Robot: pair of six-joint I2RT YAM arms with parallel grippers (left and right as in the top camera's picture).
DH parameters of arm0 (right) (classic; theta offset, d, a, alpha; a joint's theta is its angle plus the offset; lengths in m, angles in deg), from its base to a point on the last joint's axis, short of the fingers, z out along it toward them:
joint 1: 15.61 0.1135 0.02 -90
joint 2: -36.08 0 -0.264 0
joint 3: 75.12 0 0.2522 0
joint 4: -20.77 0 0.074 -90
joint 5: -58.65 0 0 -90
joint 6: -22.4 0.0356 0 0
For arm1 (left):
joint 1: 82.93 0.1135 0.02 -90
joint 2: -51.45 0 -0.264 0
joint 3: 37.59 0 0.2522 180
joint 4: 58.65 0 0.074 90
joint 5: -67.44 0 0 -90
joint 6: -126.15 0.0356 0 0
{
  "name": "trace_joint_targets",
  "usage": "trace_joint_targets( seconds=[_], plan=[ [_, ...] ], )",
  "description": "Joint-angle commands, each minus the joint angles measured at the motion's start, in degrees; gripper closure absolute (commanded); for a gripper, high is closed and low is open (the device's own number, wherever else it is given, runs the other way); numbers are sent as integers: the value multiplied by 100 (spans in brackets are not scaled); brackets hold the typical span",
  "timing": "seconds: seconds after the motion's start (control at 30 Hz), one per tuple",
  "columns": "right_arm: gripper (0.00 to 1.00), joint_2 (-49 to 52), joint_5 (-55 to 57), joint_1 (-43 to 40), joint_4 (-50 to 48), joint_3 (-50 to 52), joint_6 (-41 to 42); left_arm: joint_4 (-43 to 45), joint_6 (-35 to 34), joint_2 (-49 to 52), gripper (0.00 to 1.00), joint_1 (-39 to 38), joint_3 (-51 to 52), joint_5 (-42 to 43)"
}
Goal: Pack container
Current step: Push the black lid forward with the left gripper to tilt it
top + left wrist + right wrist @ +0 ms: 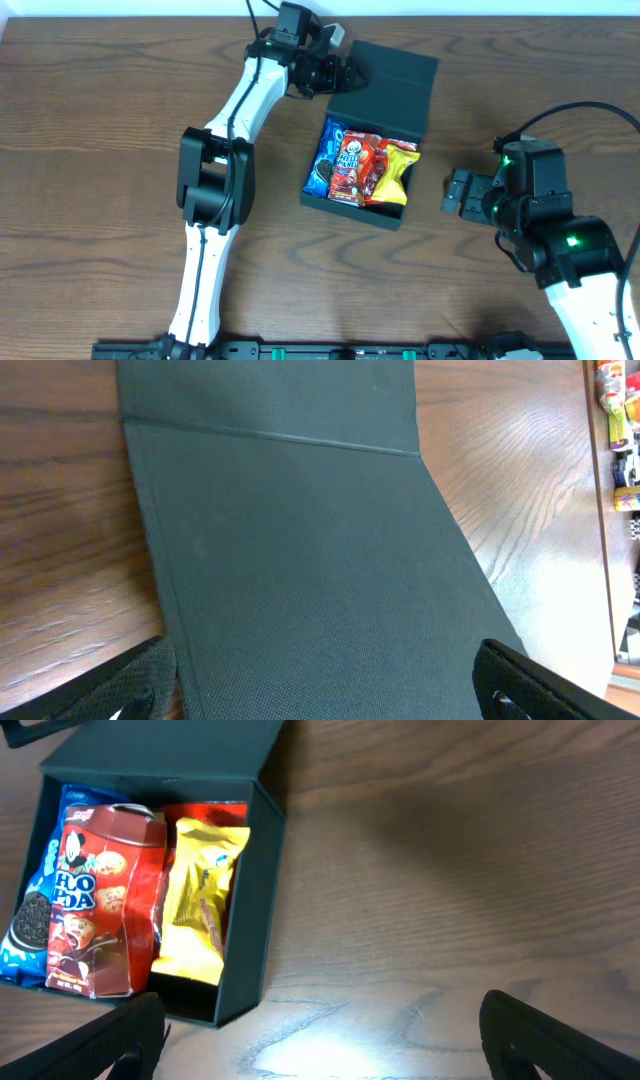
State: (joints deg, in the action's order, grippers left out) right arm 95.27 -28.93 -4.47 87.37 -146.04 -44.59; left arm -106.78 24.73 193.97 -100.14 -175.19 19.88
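Note:
The dark teal-black container (pixel 352 207) sits mid-table with its flap lid (pixel 392 82) laid open behind it. Inside lie a blue cookie packet (pixel 325 160), a red snack packet (pixel 352 168) and a yellow packet (pixel 395 170). My left gripper (pixel 345 76) is open at the lid's far left edge, its fingers on either side of the lid (pixel 300 560) in the left wrist view. My right gripper (pixel 455 192) is open and empty over bare wood, just right of the container (pixel 250 910). The right wrist view shows the red packet (pixel 95 900) and the yellow packet (pixel 205 900).
The table is brown wood (pixel 100 120). A black rail runs along the front edge (pixel 330 350). Bright packaging shows at the far right edge of the left wrist view (pixel 620 420).

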Motion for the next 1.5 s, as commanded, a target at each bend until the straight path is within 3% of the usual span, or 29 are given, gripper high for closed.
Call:
trace_joint_targets(
  seconds=[0.0, 0.3, 0.73, 1.47],
  plan=[
    [1, 7, 83, 52, -9, -94, 31, 0, -98, 28, 5, -11, -83, 22],
    [1, 7, 81, 52, 2, -94, 31, -50, -448, 31, 5, -4, -83, -407],
    [1, 9, 81, 52, 7, -94, 31, 17, -553, 111, 5, -15, -83, -205],
    [1, 9, 173, 52, 9, -94, 28, 1224, -793, 599, 5, -306, -83, 1346]
  ],
)
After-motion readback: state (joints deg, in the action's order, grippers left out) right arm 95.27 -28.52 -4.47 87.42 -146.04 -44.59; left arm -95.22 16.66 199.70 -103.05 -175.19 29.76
